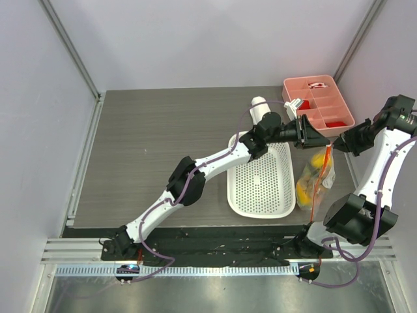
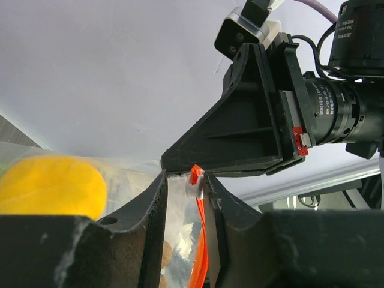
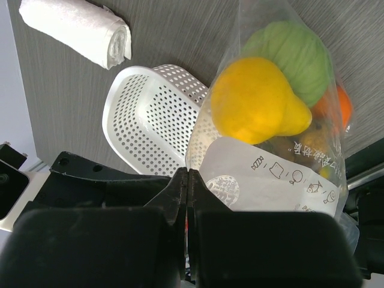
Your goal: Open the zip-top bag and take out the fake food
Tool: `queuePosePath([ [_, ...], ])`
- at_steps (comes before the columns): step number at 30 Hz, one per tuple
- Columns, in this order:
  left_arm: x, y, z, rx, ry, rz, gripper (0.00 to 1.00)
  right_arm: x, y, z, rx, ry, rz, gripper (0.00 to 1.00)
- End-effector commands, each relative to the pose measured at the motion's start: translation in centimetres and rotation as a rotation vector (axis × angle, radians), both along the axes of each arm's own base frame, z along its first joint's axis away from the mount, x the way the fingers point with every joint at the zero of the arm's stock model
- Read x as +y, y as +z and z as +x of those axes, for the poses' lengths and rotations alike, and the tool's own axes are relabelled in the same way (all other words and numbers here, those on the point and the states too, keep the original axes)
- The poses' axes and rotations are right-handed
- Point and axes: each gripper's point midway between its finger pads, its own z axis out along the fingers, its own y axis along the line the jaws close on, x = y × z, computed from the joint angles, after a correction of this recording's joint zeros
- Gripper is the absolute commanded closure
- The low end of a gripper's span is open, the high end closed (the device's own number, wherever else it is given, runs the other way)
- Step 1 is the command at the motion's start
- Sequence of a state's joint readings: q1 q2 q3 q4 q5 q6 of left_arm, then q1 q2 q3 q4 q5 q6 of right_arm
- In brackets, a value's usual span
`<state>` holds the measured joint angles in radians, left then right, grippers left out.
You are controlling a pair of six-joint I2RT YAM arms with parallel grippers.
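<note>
The zip-top bag [image 1: 315, 177] hangs above the table right of the basket, held up between both grippers. Through its clear plastic I see fake food: a yellow pear [image 3: 252, 99], a green fruit [image 3: 294, 51], an orange [image 3: 337, 105] and brown grapes [image 2: 167, 255]. My right gripper [image 3: 188, 174] is shut on the bag's top edge; it shows in the top view [image 1: 337, 145]. My left gripper [image 2: 183, 177] is slightly open around the orange-red zip strip [image 2: 201, 252], with the white slider [image 2: 194, 186] between its tips, against the right finger. It meets the bag's top in the top view [image 1: 320, 140].
A white perforated basket [image 1: 260, 186] lies on the table left of the bag. A pink compartment tray [image 1: 319, 101] stands at the back right. A white roll [image 3: 78, 30] lies behind the basket. Grey walls close in both sides.
</note>
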<state>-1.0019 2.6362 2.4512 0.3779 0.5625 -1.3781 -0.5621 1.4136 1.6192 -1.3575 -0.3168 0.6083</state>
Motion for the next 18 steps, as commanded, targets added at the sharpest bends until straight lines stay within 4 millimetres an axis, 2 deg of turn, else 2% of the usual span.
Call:
queuePosePath([
  [1,0.48,3.55,-1.38,-0.064,-0.038,-0.093,0.67,0.92,0.72,-0.76,-0.008,0.002,0.013,0.99],
  [2,0.51,3.67,-1.43,-0.064,-0.041,-0.098,0.62,0.94,0.70,-0.74,-0.008,0.003,0.015,0.99],
  [7,0.68,4.16,-1.69,-0.056,-0.056,-0.123,0.60,0.86,0.70,-0.57,-0.007,0.003,0.017,0.99],
  [18,0.42,4.02,-2.07,-0.055,-0.065,-0.122,0.86,0.95,0.47,-0.34,-0.002,-0.009,0.039,0.99],
])
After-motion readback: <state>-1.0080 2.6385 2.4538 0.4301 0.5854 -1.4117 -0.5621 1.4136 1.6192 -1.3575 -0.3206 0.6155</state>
